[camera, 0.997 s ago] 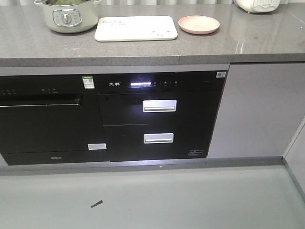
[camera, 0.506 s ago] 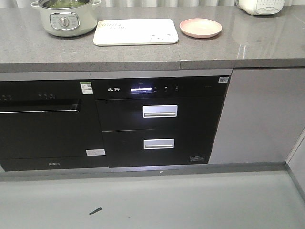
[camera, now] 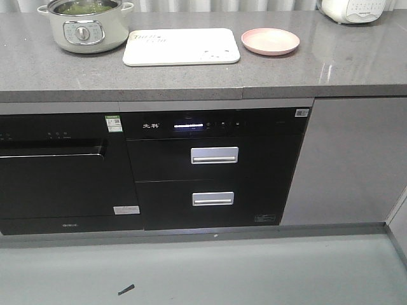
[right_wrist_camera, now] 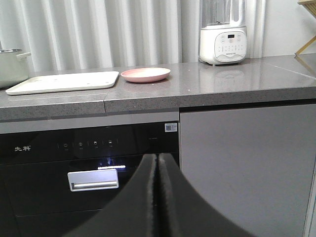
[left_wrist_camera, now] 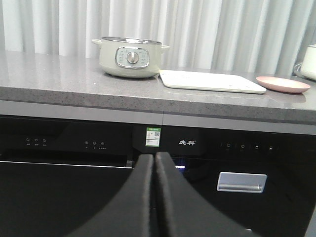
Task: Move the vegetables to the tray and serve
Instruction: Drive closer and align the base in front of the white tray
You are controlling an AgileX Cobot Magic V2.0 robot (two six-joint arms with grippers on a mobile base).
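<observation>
The vegetables [camera: 81, 7] show as green leaves inside a pale green pot [camera: 84, 27] at the counter's back left; the same pot [left_wrist_camera: 131, 57] hides them in the left wrist view. The cream-white tray [camera: 182, 46] lies flat beside the pot, and I also see the tray [left_wrist_camera: 212, 81] and the tray [right_wrist_camera: 63, 82] from each wrist. My left gripper [left_wrist_camera: 154, 158] is shut and empty, held low before the black appliance fronts, well short of the counter. My right gripper [right_wrist_camera: 158, 157] is likewise shut with nothing in it, below the counter edge.
A round pink plate [camera: 270, 41] sits right of the tray. A white blender [right_wrist_camera: 222, 32] stands at the counter's back right. Under the grey countertop [camera: 343, 63] are black appliances with silver drawer handles [camera: 214, 155]. A small dark scrap [camera: 126, 290] lies on the floor.
The counter, pot, tray and plate have slid lower in the front view, so my viewpoint has moved relative to the counter. Nothing on the counter has shifted.
</observation>
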